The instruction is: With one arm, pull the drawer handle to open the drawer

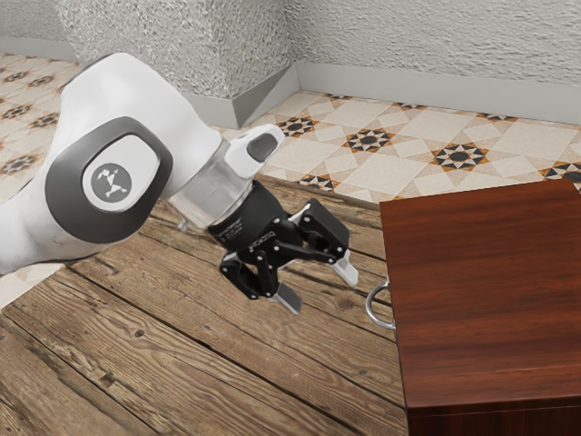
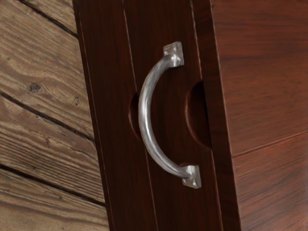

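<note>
Your gripper hung with its two fingers spread apart, pinching nothing, near the drawer handle but not touching it. That curved metal handle stuck out from the side of the dark wooden cabinet that faced the arm, above the plank surface. In your wrist view the drawer front looked closed, though the angle left that uncertain.

Looks like a home: patterned floor tiles at the far side, rough plaster walls – weathered plank table, dark wooden cabinet right.
</note>
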Action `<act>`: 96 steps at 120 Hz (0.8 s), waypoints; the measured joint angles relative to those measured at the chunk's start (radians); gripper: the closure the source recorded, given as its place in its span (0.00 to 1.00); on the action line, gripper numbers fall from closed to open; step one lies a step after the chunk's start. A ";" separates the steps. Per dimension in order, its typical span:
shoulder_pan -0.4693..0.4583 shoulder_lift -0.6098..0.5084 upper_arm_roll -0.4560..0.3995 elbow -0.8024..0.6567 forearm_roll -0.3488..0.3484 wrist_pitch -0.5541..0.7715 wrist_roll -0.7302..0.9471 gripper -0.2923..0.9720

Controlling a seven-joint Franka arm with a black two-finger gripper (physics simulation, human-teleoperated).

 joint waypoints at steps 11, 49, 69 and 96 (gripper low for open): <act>-0.146 0.026 0.140 0.007 0.030 0.024 0.014 0.30; -0.191 0.052 0.173 -0.018 0.062 0.058 0.064 0.34; -0.203 0.045 0.173 -0.040 0.064 0.062 0.093 0.39; -0.206 0.057 0.172 -0.044 0.061 0.080 0.123 0.42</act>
